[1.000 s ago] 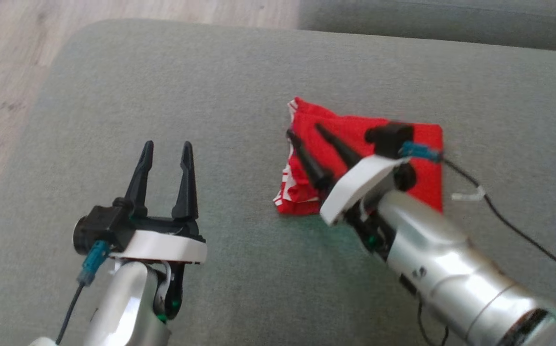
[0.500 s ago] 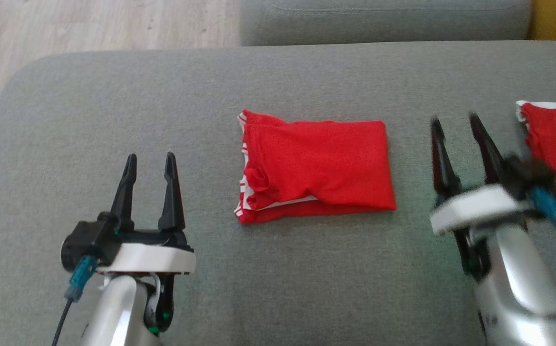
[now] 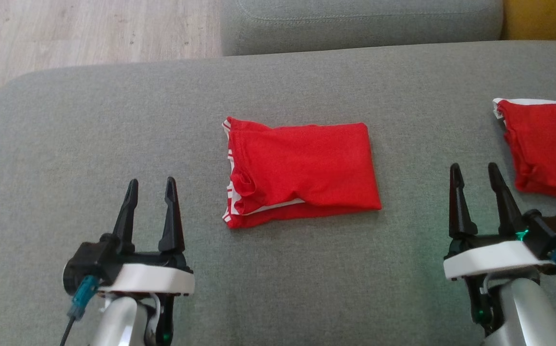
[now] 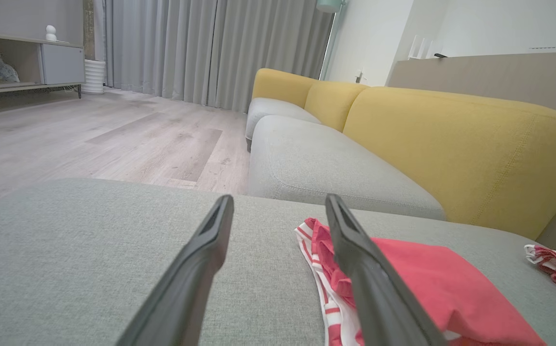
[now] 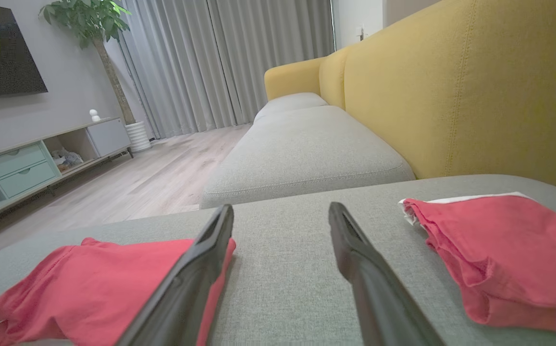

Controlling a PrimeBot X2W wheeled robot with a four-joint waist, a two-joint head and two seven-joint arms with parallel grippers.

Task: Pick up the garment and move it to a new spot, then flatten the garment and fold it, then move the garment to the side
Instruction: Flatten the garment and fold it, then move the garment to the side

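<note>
Your left gripper [image 3: 152, 180] and right gripper [image 3: 473, 166] hang low over the grey seat [image 3: 90, 120], each with its two dark fingers spread wide and nothing between them. At the seat's middle lies the folded red garment [image 3: 302, 173], a rough rectangle with white-striped trim along its left edge (the lower left corner bulges where the layers bunch). Neither gripper touches it: the left one sits off its lower left, the right one well off its lower right. From the left wrist, the garment lies on the right, partly behind the right-hand finger; from the right wrist, it lies at lower left, partly behind the left-hand finger. A second garment [image 3: 547, 149], also red with a white edge, rests at the seat's right side, near the right gripper's fingertips but apart from them. Pale wood floor [image 3: 90, 29] shows beyond the seat, and a yellow backrest [image 4: 450, 144] rises at the right in both wrist views.
</note>
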